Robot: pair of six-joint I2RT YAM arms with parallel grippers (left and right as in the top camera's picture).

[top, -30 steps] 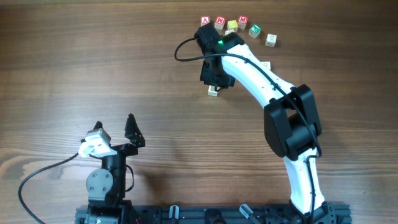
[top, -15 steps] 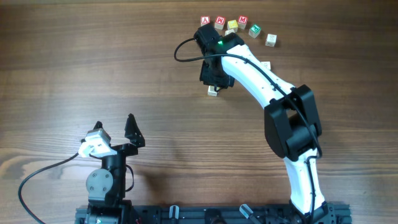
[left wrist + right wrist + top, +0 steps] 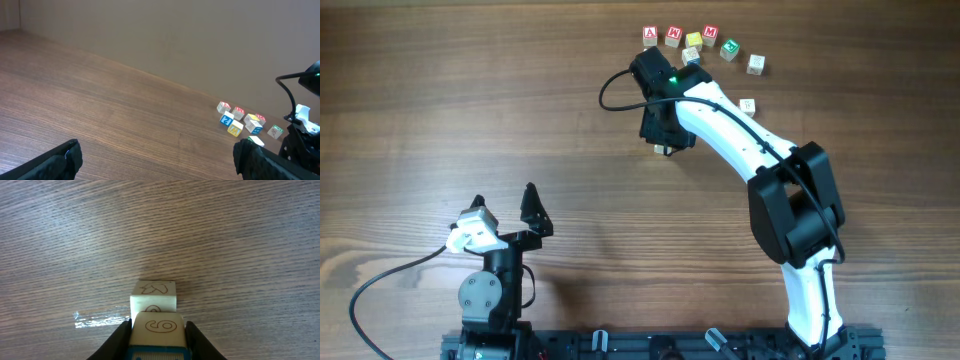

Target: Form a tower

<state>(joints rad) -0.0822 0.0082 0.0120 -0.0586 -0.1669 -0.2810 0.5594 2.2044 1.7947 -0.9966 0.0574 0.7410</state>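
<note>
Your right gripper is clamped on a cube marked with a 6 or 9. It hangs over the tower, which stands on the table a little in front of the row of loose cubes. Only the tower's top cube, with a mushroom-like drawing, shows, and you cannot tell how many lie under it. The left gripper sits well apart, spread and empty. The main risk is offset: in the wrist view the held cube covers only the near part of the tower, so if you let go here it may land half on and tip off the near edge. These views do not show whether the two cubes are touching, and releasing with a gap would let the cube drop, then bounce or twist. Pressing down too hard could shove the tower sideways on the smooth wood. When you open, one jaw dragging could pull the cube askew, and lifting off at a slant could knock the tower over. From overhead the arm hides the stack, so judge alignment by the wrist view.
</note>
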